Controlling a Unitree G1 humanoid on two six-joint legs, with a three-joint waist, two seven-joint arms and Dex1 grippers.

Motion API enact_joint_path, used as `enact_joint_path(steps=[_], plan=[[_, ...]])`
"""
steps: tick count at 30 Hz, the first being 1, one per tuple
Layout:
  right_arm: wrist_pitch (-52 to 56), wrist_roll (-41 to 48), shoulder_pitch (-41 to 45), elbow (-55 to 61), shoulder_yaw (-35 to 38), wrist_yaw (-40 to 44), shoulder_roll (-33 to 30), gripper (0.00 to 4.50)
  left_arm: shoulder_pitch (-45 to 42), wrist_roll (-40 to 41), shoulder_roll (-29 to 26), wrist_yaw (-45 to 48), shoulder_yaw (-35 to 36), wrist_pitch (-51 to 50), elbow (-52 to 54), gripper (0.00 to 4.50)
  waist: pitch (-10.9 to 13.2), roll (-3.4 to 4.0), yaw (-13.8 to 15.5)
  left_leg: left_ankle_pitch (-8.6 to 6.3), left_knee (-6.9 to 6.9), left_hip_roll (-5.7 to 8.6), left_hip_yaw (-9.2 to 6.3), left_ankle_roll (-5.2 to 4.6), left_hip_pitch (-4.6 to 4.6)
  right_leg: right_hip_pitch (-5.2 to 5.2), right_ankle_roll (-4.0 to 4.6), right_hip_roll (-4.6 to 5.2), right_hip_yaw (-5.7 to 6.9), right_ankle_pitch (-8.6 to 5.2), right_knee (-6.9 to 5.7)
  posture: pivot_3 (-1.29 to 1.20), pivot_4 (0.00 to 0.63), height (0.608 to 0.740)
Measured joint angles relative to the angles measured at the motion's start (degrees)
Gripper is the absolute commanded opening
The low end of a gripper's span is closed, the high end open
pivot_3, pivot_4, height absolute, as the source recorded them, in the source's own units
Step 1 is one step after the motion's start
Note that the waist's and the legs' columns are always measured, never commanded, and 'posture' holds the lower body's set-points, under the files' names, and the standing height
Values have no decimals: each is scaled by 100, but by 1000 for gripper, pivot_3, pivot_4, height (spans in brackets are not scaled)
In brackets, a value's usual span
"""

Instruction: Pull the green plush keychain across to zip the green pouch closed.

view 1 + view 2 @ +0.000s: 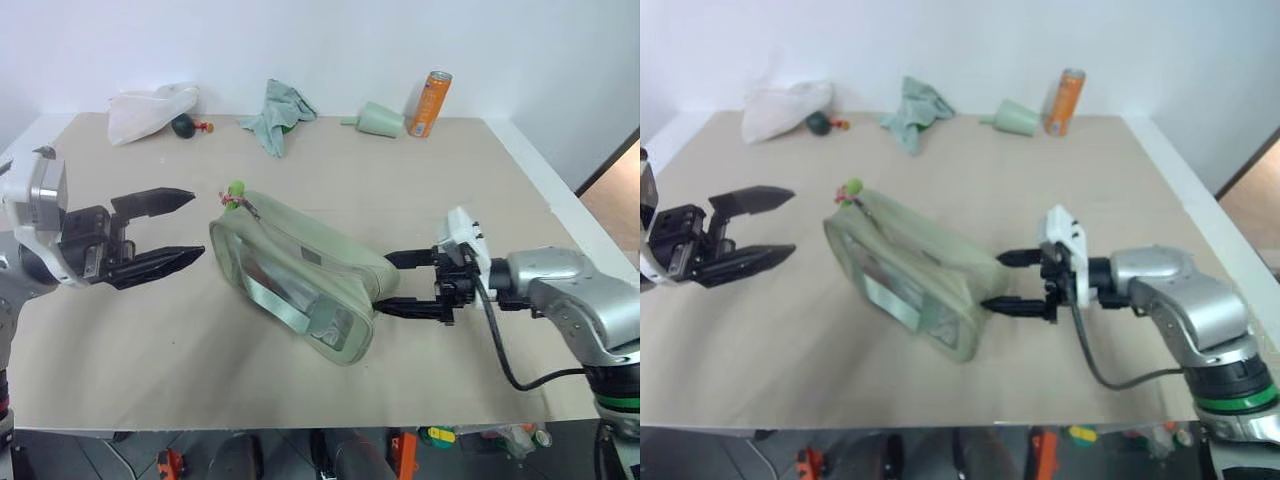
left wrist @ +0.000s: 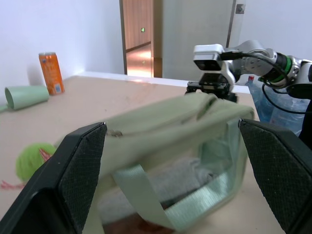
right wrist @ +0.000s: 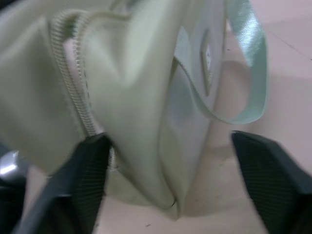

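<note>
The green pouch (image 1: pixel 295 272) stands upright in the middle of the table, clear window and webbing strap facing me. The green plush keychain (image 1: pixel 236 188), a lime fuzzy ball on red-pink string, sits at the pouch's far-left top corner. My left gripper (image 1: pixel 195 224) hovers open, a short way left of the pouch, pointing at it; the keychain (image 2: pixel 33 161) shows beside its finger. My right gripper (image 1: pixel 388 284) straddles the pouch's right end. One finger (image 3: pixel 90 168) touches the fabric by the zipper, the other (image 3: pixel 263 170) stands clear.
Along the back edge stand an orange can (image 1: pixel 430 103), a pale green cone cup (image 1: pixel 380 120), a teal cloth (image 1: pixel 278 112), a white bag (image 1: pixel 150 108) and a dark green ball with a red tip (image 1: pixel 184 126). The table's edge (image 1: pixel 560 215) runs behind my right arm.
</note>
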State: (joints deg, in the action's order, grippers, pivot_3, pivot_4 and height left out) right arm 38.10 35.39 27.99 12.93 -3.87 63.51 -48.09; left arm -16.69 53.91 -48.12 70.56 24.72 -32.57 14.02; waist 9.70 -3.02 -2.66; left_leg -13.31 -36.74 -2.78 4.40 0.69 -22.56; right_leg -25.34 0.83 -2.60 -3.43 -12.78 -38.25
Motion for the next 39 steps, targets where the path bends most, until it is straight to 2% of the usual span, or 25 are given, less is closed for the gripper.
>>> enact_joint_path(steps=[1, 4, 8, 9, 15, 18, 23, 30, 34, 39], plan=[[-12, -9, 0, -16, -2, 6, 14, 2648, 13, 9, 6, 2, -3, 0, 5, 4500, 0, 0, 1, 0, 0, 0, 0, 0, 0, 0, 0, 0, 0, 0, 0, 0, 150, 740], [-51, -40, 25, -81, -10, 39, 123, 1494, 70, 83, 41, -10, -2, 0, 22, 4500, 0, 0, 6, 0, -4, 2, 1, 0, -1, 1, 0, 2, -1, 0, 0, 0, 150, 740], [-100, -96, 28, -87, -13, 122, 153, 199, 80, 132, 114, -28, -3, 1, 24, 4500, 0, 0, 7, 0, -11, 1, 1, 0, 0, 2, 0, 1, -1, 2, -4, 0, 150, 740], [-139, -146, 66, -107, -16, 142, 153, 26, 80, 132, 154, -31, -8, 2, 24, 4500, 0, 0, 7, 0, -13, 1, 1, 0, 0, 2, 0, 1, -1, 2, -6, 0, 150, 740], [-835, -885, 601, -549, -303, 420, 79, 26, 75, 127, 261, -33, -21, 16, -44, 4500, 1, 1, -4, 0, -25, 1, 3, 0, 2, 1, 2, -1, -2, 3, -20, 0, 150, 740], [-1305, -1293, 1231, -1027, -531, 770, 42, 26, 59, 116, 304, -26, -54, 20, -211, 4500, 3, 5, -2, 0, -38, 1, 0, 0, 1, -1, 5, -1, 1, 2, -33, 0, 150, 740], [-2922, -2221, 2656, -2575, -923, 1348, 297, 26, -44, 109, 382, -35, -161, 20, -399, 4500, 7, 10, -8, -1, -57, 1, 1, -2, 1, -3, 11, -2, 1, 0, -54, 0, 150, 740], [-4376, -2929, 2844, -3797, -1186, 1573, 846, 26, 213, 134, 391, -185, -31, 18, -340, 4500, 5, 8, -32, -6, -57, -3, 9, -4, 4, -10, 29, -4, -8, -10, -76, 0, 150, 740], [-4359, -2956, 2842, -3828, -1191, 1737, 1064, 1245, 375, 210, 391, -292, 105, 12, -155, 4500, 6, 9, -65, -4, -57, -21, 9, -1, 16, -8, 38, -18, -1, -6, -85, 0, 150, 740], [-4330, -2960, 2826, -3825, -1108, 1539, 1263, 3019, 509, 291, 386, -384, 232, -2, -51, 4500, 7, 10, -63, 1, -63, -30, 4, 5, 18, -7, 52, -27, 8, 2, -90, 0, 150, 740]])
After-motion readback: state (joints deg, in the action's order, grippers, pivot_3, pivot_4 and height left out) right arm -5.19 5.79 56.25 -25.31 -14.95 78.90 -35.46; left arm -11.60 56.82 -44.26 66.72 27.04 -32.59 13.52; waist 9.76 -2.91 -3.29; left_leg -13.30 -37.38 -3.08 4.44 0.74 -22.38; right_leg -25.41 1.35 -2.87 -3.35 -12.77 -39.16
